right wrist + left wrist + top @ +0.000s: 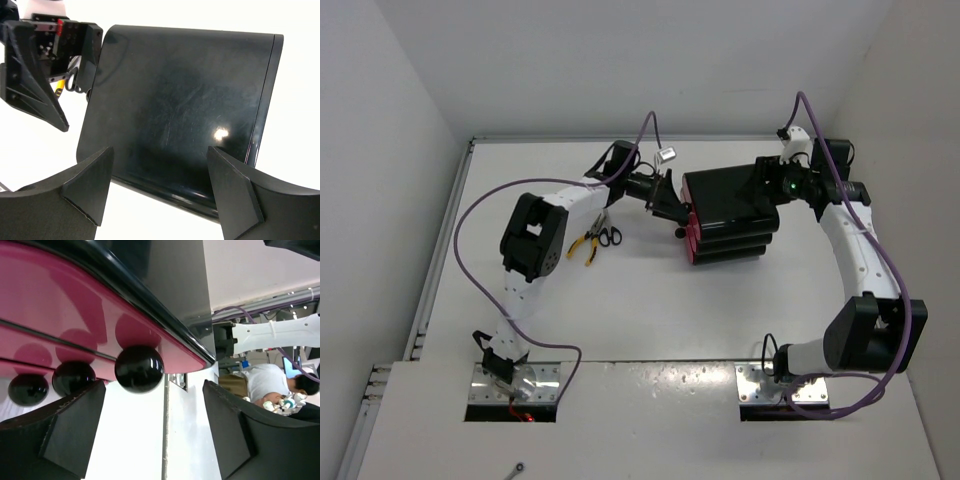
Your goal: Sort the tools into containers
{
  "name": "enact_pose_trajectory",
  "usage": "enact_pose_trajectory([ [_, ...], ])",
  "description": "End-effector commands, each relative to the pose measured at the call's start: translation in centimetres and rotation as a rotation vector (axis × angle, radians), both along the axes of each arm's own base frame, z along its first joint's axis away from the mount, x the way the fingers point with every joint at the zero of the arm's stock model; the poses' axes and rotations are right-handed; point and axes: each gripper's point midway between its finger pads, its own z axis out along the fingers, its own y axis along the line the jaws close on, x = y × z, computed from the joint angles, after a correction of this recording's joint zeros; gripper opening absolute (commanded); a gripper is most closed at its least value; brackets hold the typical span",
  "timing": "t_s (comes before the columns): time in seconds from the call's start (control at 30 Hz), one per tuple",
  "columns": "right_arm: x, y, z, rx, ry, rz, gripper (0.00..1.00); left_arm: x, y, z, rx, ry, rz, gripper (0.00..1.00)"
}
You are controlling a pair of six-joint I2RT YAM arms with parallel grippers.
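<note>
- Toward the far right corner of the white table (650, 310): a glossy black drawer box (730, 195), front turned to the left edge.
- In that front, 3 magenta-pink drawers (691, 243) stacked 1 over another, each with 1 round black knob. Nearest knob (139, 368) largest in the left wrist view, the other 2 lined up beside it.
- Directly before the drawer fronts: the left gripper (154, 390), jaws spread wide, clamped on nothing.
- Nearest knob in the gap between those jaws, just beside 1 black finger (65, 435), well apart from the other.
- At the opposite side of the drawer box, toward the table's right edge: the right gripper (160, 150), jaws well over halfway apart, gripping nothing.
- Between and beyond its fingers (85, 190), mostly the broad glossy top of the drawer box. Cannot tell whether they touch it.
- Left of the drawer box, flat on the table and outside every drawer: yellow-handled pliers (582, 248) and black-handled scissors (609, 237), just beside each other, scissors on the side nearer the box.
- Both tools nearer the far edge than the near edge, close by the left arm (555, 215).
</note>
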Motion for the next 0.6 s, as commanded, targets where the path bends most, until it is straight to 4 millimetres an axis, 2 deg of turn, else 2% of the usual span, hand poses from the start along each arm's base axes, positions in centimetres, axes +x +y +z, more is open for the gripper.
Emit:
enact_pose_trajectory([
  [0.0,-0.1,0.3,2.0,-0.010,-0.081,0.018,0.75,0.2,1.1,2.7,-0.026,-0.101,0.022,0.87],
  [0.17,-0.1,0.3,2.0,-0.010,-0.081,0.018,0.75,0.0,2.3,3.8,-0.026,-0.125,0.038,0.89],
  [0.2,-0.1,0.3,2.0,-0.010,-0.081,0.018,0.75,0.0,2.9,2.9,-0.013,-0.105,0.045,0.89],
  [0.3,-0.1,0.3,2.0,-0.004,-0.077,0.013,0.75,0.1,4.3,3.3,0.001,-0.150,0.071,0.89],
  [0.37,-0.1,0.3,2.0,-0.004,-0.076,0.013,0.75,0.1,5.4,2.9,0.034,-0.198,0.099,0.89],
  [0.47,-0.1,0.3,2.0,-0.004,-0.076,0.013,0.75,0.0,7.8,2.2,0.118,-0.373,0.132,0.84],
  [0.53,0.0,0.3,2.4,-0.005,-0.086,0.013,0.75,-1.2,9.4,1.0,0.177,-0.554,0.108,0.82],
  [0.57,-0.1,0.4,2.2,-0.004,-0.077,0.013,0.75,-1.1,9.8,0.9,0.190,-0.634,0.115,0.81],
])
